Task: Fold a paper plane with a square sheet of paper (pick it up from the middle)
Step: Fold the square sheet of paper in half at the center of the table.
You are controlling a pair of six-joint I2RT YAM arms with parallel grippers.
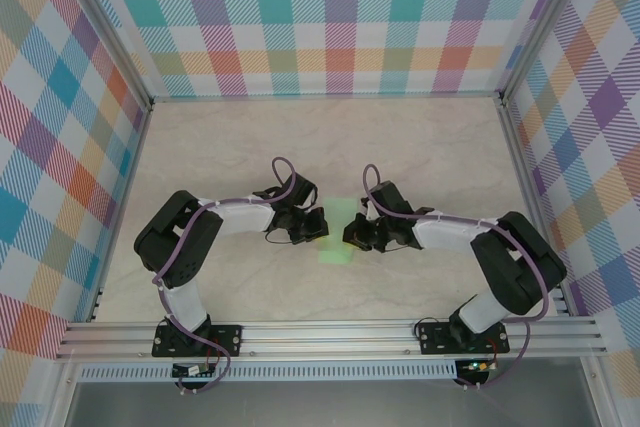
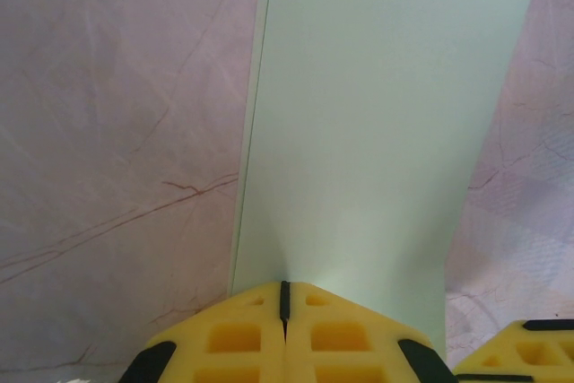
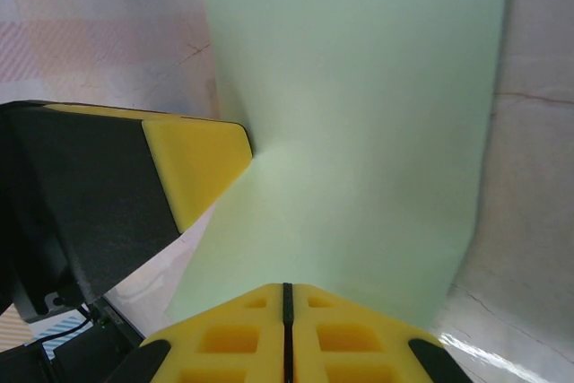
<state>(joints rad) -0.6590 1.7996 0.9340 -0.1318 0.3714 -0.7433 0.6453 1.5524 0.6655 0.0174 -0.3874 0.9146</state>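
The square sheet of paper (image 1: 335,250), pale mint green, lies between the two arms near the table's middle front. My left gripper (image 1: 318,228) reaches it from the left. In the left wrist view the yellow jaws (image 2: 284,298) are shut on the sheet's near edge, and the paper (image 2: 377,132) puckers there and runs away from me, with a second layer showing along its left side. My right gripper (image 1: 353,235) meets it from the right. In the right wrist view its jaws (image 3: 287,298) are shut at the paper's (image 3: 359,114) edge. A paper plane is out of view.
The tabletop (image 1: 320,147) is pale marble, enclosed by checkered walls (image 1: 330,17) at the back and both sides. An aluminium rail (image 1: 320,332) with the arm bases runs along the near edge. The left gripper's yellow finger (image 3: 193,168) sits close to the right gripper.
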